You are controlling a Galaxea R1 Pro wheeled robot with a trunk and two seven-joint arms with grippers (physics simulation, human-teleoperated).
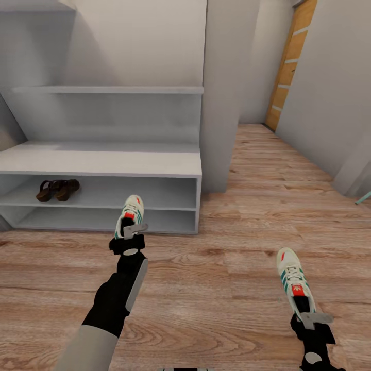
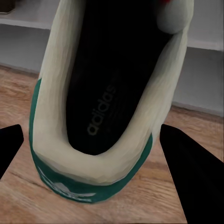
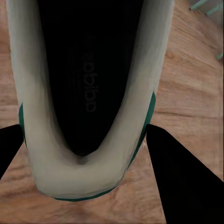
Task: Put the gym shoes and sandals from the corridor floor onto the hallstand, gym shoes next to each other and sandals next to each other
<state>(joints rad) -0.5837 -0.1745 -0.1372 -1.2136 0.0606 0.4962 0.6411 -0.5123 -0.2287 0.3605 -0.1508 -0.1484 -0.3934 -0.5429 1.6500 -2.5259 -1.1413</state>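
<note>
Two cream-white gym shoes with green stripes are each held by the heel. My left gripper [image 1: 130,228] is shut on one gym shoe [image 1: 132,211], toe toward the lower tier of the white hallstand [image 1: 103,163]. In the left wrist view my left gripper [image 2: 92,142] has a black finger on each side of that shoe's heel [image 2: 70,154]. My right gripper [image 1: 305,315] is shut on the other gym shoe [image 1: 291,278] over the corridor floor [image 1: 216,288], far right of the rack; its heel [image 3: 74,177] sits between the right gripper [image 3: 84,144] fingers. Both brown sandals [image 1: 56,189] lie side by side on the middle shelf.
A white wall pillar [image 1: 224,93] stands against the rack's right end. The corridor runs back to an orange wood door [image 1: 291,62]. A teal object [image 1: 364,198] pokes in at the right edge. A floating shelf [image 1: 108,89] hangs above the rack top.
</note>
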